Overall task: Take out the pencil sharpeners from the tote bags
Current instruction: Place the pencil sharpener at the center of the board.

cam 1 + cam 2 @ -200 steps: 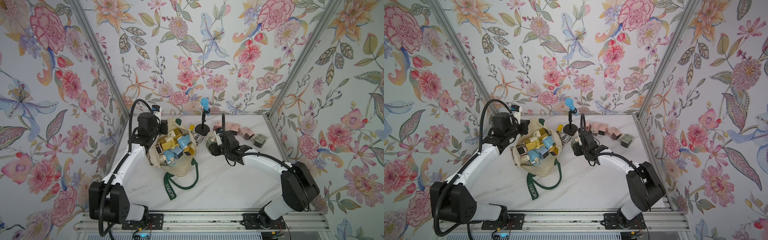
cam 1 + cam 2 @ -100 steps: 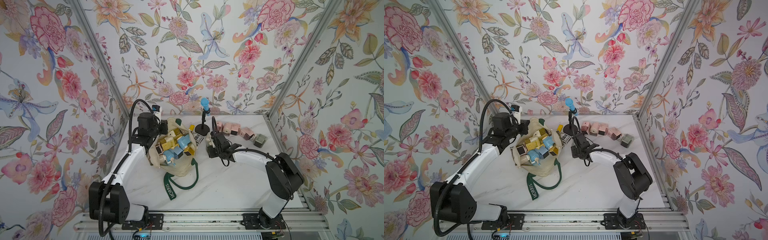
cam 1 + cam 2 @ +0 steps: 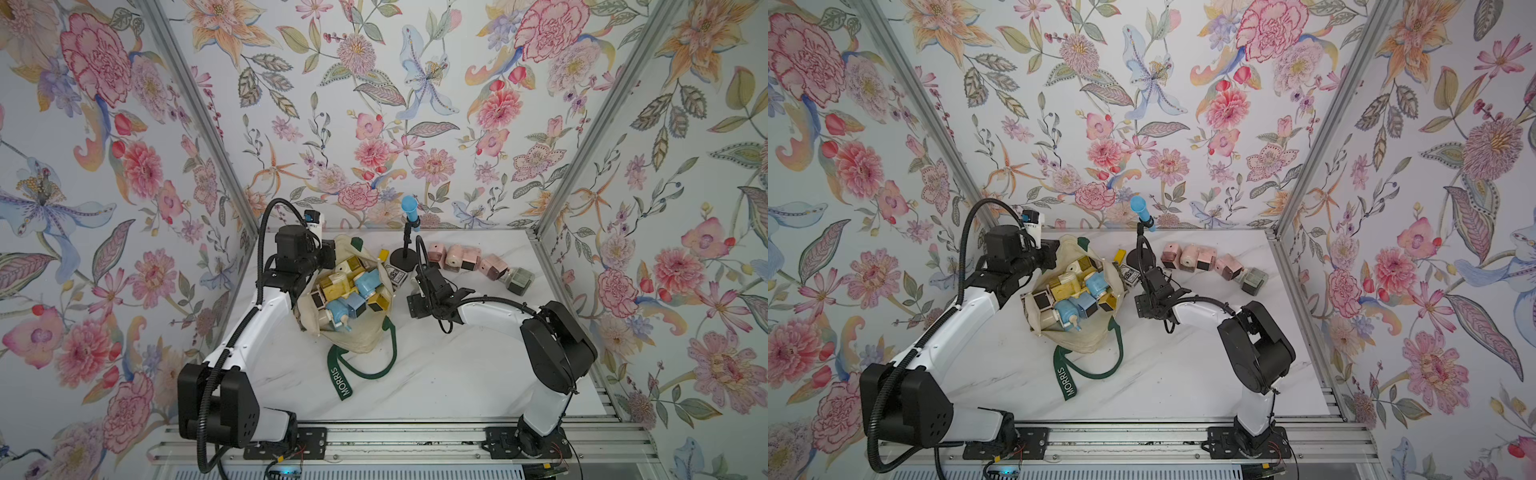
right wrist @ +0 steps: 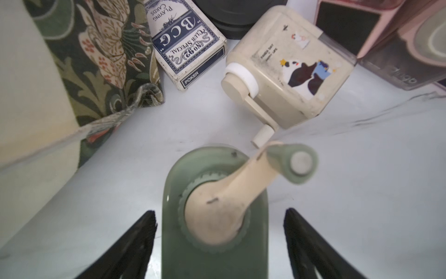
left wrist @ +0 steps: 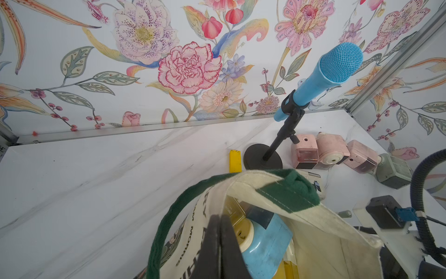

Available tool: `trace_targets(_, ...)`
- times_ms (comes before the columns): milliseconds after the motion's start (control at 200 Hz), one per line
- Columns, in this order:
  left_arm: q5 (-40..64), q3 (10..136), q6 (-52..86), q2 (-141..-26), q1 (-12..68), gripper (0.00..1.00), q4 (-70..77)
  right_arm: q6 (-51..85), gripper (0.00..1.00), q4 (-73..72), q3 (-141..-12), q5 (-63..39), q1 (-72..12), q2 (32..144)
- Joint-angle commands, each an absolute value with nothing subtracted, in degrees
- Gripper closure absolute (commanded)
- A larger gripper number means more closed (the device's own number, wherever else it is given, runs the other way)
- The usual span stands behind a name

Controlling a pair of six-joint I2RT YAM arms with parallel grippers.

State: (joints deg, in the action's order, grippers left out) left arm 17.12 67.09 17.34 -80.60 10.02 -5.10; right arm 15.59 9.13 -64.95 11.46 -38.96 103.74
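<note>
My right gripper point(image 4: 219, 211) is spread astride one green sharpener point(image 4: 173, 193), not touching it. One cream sharpener point(image 4: 289, 60) lies just farther back. My left gripper point(image 5: 218, 218) pinches the tote point(image 5: 313, 229).

Pencil sharpeners point(image 3: 348, 291) fill the tote bag point(image 3: 361, 341) on the table's point(image 3: 457, 374) left, with a playing-card box point(image 3: 395, 274) and a microphone stand point(image 3: 402, 258) just behind its right edge, and a row of sharpeners point(image 3: 457, 257) beyond to the right.

The left arm point(image 3: 266, 316) and right arm point(image 3: 486, 313) are wearing white shells on the links and boxy black housings at the joints. A black ribbed cable point(image 3: 261, 249) is running along each one. The right gripper point(image 4: 219, 211) is showing black fingers point(image 4: 142, 241). Black base plates point(image 3: 505, 440) are sitting on a grey rail point(image 3: 395, 434).
</note>
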Motion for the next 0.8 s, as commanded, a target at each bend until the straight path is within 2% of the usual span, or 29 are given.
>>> trace_targets(0,16.6,67.5,17.0,-78.8,10.3,1.0,-2.2,15.4,0.15,8.7,-65.4,13.0,-39.6,100.4)
trace_targets(225,16.5,67.6,16.9,-78.7,10.4,1.0,-2.3,11.4,0.14,6.3,-62.5,17.1,-42.7,90.7)
trace_targets(350,16.6,67.6,16.9,-78.6,10.3,1.0,-2.2,5.3,0.15,-1.3,-58.1,19.4,-48.0,82.2)
trace_targets(505,16.7,67.6,17.1,-78.7,10.4,1.0,-2.1,-4.1,0.16,-13.4,-51.6,15.1,-55.6,74.0)
trace_targets(620,16.8,67.5,17.0,-78.8,10.4,1.0,-2.3,-6.7,0.17,-15.3,-51.4,9.8,-59.3,73.7)
trace_targets(796,17.1,67.1,17.1,-78.4,10.4,1.0,-1.8,-8.8,0.17,-12.6,-56.7,8.6,-63.7,80.3)
